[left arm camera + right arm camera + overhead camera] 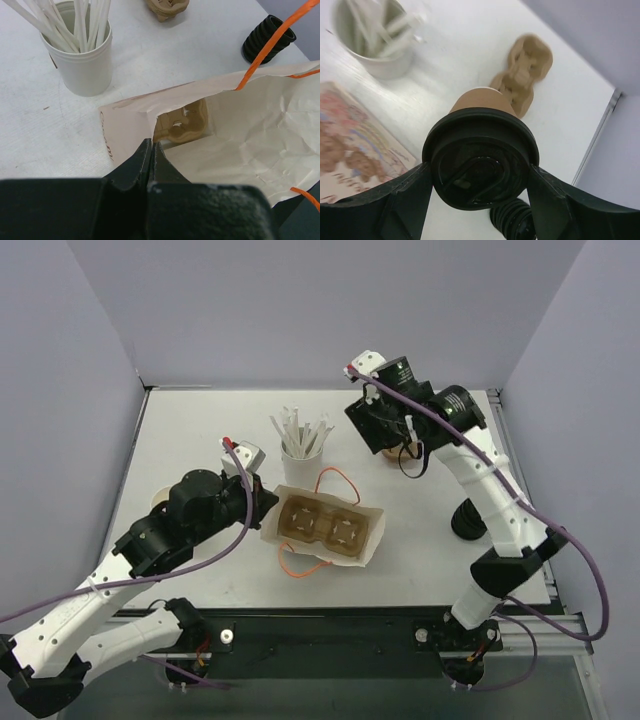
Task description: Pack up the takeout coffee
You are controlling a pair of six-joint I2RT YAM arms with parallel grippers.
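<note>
The takeout coffee [480, 102], a brown paper cup under a black lid [479, 167], sits between my right gripper's [480, 175] fingers [407, 192], which press on the lid's two sides. In the top view the right gripper [380, 432] hangs over the table's far right part and hides the cup. A white paper bag [372, 538] with orange handles lies open in the middle, with a brown pulp cup carrier [322, 523] inside. My left gripper [151, 144] is shut on the bag's left rim [127, 125], and it shows at that rim from above too [258, 502].
A white cup of stirrers [300, 455] stands just behind the bag. A second pulp carrier [525, 70] lies on the table beyond the held cup. A stack of black lids [468, 518] stands at the right, beside the right arm.
</note>
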